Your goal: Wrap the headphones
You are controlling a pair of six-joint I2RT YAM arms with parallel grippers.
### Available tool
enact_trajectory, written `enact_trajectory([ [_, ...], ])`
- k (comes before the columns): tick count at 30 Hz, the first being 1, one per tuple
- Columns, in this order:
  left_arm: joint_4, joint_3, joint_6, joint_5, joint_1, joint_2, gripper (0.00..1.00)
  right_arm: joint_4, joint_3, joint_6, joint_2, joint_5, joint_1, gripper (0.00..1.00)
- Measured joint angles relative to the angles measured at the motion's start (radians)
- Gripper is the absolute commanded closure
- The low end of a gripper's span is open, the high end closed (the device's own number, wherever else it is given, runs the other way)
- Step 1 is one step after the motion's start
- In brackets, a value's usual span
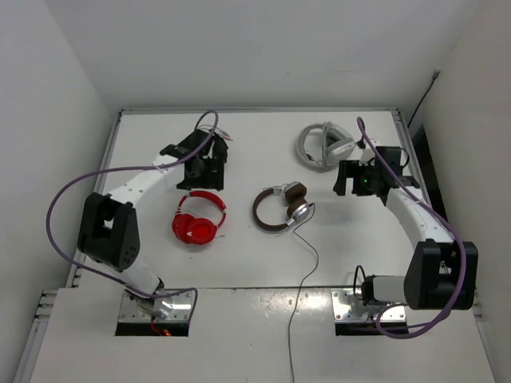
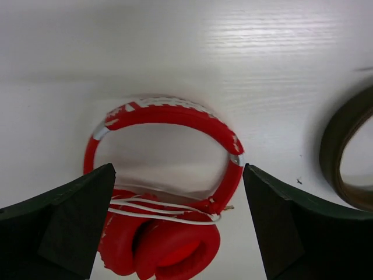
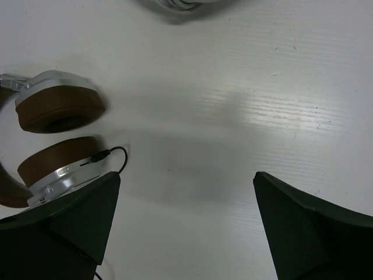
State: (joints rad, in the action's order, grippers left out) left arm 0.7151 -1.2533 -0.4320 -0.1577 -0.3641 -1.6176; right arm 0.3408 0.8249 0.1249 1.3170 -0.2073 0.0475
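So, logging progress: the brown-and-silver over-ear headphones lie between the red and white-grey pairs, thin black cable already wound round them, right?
No. The thin black cable of the brown-and-silver over-ear headphones trails loose across the table toward its near edge; the top view shows it. The rest holds.

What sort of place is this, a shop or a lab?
Probably a robot lab's test cell: a white table boxed in by plain walls, a left arm and a right arm bolted at its near edge, and brown headphones, red headphones and white-grey headphones laid out.
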Motion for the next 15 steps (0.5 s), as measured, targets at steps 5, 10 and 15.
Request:
enact_trajectory([
  [5, -0.012, 0.0, -0.005, 0.026, -0.127, 0.01, 0.0, 0.0, 0.0, 0.004, 0.0, -0.001, 0.012, 0.03],
  [10, -0.04, 0.023, -0.053, 0.062, -0.3, 0.008, 0.07, 0.0, 0.0, 0.011, 0.0, -0.002, 0.025, 0.03],
  [15, -0.036, -0.02, -0.085, 0.072, -0.403, -0.086, 0.13, 0.0, 0.0, 0.013, -0.001, -0.005, 0.046, 0.03],
])
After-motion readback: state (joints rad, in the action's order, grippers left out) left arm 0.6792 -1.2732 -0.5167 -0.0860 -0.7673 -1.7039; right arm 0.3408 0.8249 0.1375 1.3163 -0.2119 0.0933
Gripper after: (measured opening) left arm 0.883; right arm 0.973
